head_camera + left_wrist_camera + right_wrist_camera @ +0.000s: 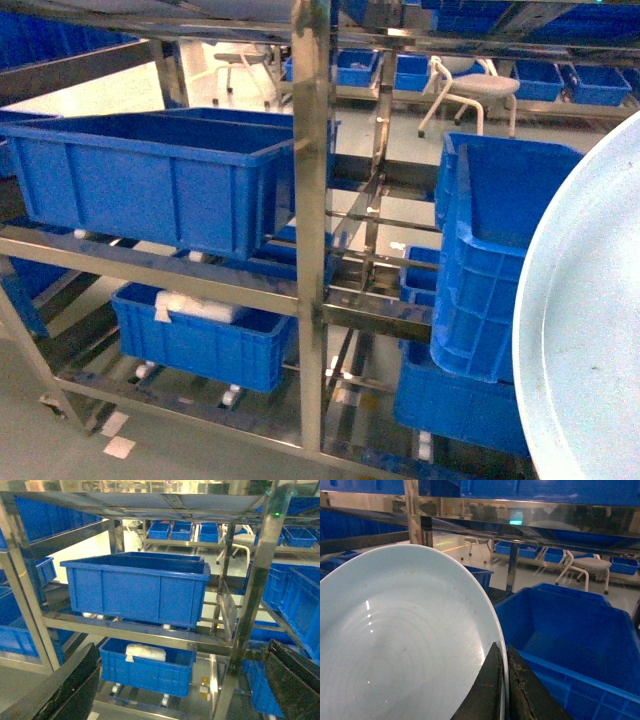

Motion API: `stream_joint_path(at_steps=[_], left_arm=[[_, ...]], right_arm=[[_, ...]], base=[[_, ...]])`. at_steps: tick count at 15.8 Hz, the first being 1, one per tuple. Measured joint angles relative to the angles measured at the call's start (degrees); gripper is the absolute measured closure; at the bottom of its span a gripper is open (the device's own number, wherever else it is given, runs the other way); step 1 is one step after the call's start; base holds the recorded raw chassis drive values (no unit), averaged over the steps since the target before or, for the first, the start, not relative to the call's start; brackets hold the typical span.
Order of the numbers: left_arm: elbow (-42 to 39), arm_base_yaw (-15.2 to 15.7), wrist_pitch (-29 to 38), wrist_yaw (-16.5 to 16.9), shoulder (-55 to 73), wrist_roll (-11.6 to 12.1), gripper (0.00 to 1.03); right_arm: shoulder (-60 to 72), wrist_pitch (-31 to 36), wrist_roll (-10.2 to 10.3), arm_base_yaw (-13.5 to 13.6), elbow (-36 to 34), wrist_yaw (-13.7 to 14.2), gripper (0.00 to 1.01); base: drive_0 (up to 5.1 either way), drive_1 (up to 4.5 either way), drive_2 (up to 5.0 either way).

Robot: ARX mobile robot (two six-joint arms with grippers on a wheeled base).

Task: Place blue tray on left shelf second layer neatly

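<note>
Right up against the right wrist camera is the blue tray (395, 645), held on edge with its rim pinched between the two dark fingers of the right gripper (504, 690). The jaws are closed down to just the thickness of the rim, so it's a thin edge grip, which I'd guess is why the tray hangs tilted instead of flat: easier to carry past the shelf posts that way (also easier to let slip, in my opinion).

From the head view the tray fills the lower right corner, in front of a tilted dark-blue crate (500, 260) on the right-hand rack. So it's nowhere near its target yet.

The target, as I read it, is the left shelf second layer (150, 262), the steel tier left of the shiny upright post (312, 200). A big blue crate (150, 185) already sits on that tier and takes up most of it, so finding a neat spot looks tight. One level lower there's a smaller crate (200, 340) with something white inside.

The left gripper (180, 690) is empty, fingers spread wide apart with one dark finger at each bottom corner of its camera view, pointed at the left rack. Probably waiting to steady the tray or just staying clear.
</note>
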Motion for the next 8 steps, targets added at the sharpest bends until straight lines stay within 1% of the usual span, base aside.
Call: stream_joint_path(at_steps=[8], left_arm=[[0.0,0.0,0.0,0.0,0.0,0.0,0.05]], right_arm=[[0.0,0.0,0.0,0.0,0.0,0.0,0.99]], base=[[-1.4,-1.39,-1.4]])
